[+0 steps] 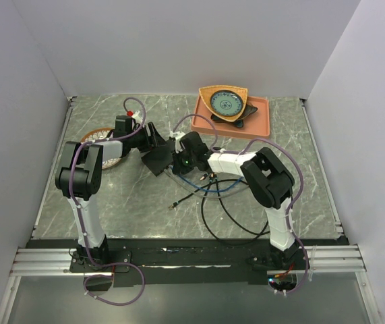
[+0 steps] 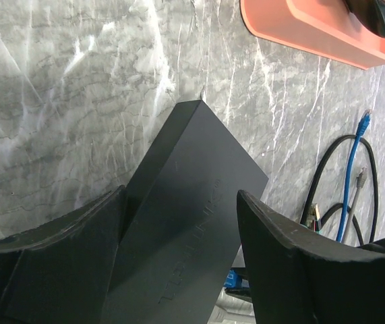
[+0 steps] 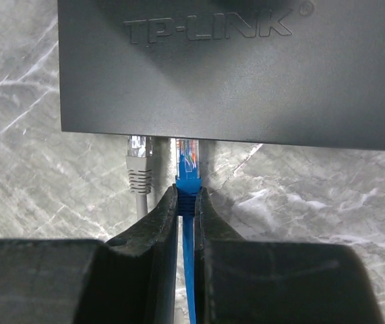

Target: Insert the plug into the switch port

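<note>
Plug (image 3: pixel 187 156) pinched in my right hand (image 3: pixel 186 197), tip at the switch (image 3: pixel 232 74); left hand (image 2: pixel 182 196) straddles it, can't tell if it's gripping.

We cannot see the switch port: the top face of the TP-Link switch (image 3: pixel 226 74) hides it, so whether the blue plug (image 3: pixel 187 158) has entered is unclear.
</note>
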Available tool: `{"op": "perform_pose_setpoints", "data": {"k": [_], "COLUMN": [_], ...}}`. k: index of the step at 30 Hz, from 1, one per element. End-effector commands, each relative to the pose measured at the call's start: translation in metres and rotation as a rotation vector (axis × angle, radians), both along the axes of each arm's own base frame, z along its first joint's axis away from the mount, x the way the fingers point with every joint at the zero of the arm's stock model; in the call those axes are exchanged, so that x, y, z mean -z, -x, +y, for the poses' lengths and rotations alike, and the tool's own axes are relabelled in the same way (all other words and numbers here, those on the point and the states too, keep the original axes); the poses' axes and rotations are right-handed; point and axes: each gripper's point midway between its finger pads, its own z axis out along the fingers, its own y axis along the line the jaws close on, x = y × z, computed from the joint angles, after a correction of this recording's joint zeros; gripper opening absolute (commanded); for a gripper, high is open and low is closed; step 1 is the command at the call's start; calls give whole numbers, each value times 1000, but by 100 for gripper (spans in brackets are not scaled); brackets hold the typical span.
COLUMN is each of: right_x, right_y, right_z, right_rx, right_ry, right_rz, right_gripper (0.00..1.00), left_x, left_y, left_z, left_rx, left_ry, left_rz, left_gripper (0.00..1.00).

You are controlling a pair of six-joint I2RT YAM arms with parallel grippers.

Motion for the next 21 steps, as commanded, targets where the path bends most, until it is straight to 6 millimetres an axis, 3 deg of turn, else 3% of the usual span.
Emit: {"op": "perform_pose_setpoints", "data": {"k": [1, 9, 21], "right_x": [-73, -52, -49], "right_y": [-25, -41, -56], "right_z": [30, 24, 19], "right_rx": [-41, 54, 135], "right_ry": [-181, -89, -32], "right_rz": [-217, -158, -137], "right_gripper": [0, 0, 0], "left_x": [5, -1, -3], "left_y": [21, 23, 26], "left_z": [-18, -19, -22], "left_rx": [69, 81, 98], "left_ry": [29, 39, 54], "left_rz": [81, 70, 71], "left_gripper": [72, 70, 68]}}
